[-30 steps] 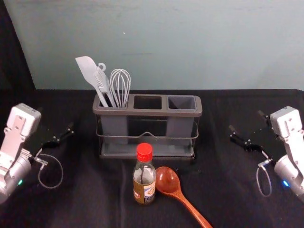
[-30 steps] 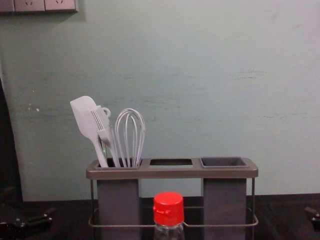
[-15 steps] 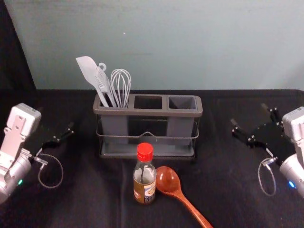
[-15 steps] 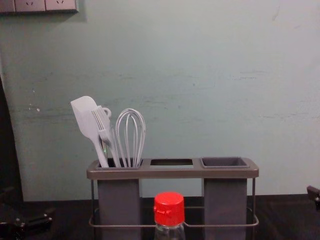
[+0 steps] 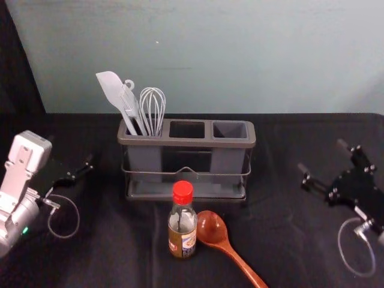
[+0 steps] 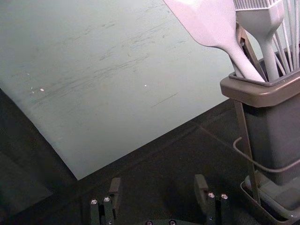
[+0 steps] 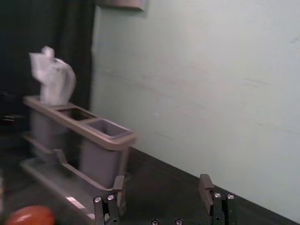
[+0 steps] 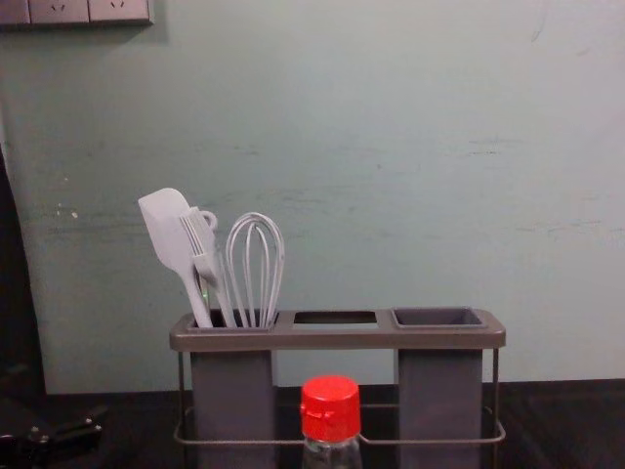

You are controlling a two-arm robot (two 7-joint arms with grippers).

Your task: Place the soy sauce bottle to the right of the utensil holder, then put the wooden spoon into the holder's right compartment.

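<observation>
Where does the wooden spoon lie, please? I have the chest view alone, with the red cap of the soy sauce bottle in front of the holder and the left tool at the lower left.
Observer: It lies on the table: in the head view, the bowl of the wooden spoon is just to the right of the soy sauce bottle, and its handle slants toward the robot and to the right.

Operator: Thank you. And is the right tool holding something already?

Observer: No. In the head view, the right tool is off to the right of the utensil holder, with its fingers spread apart and nothing between them.
</observation>
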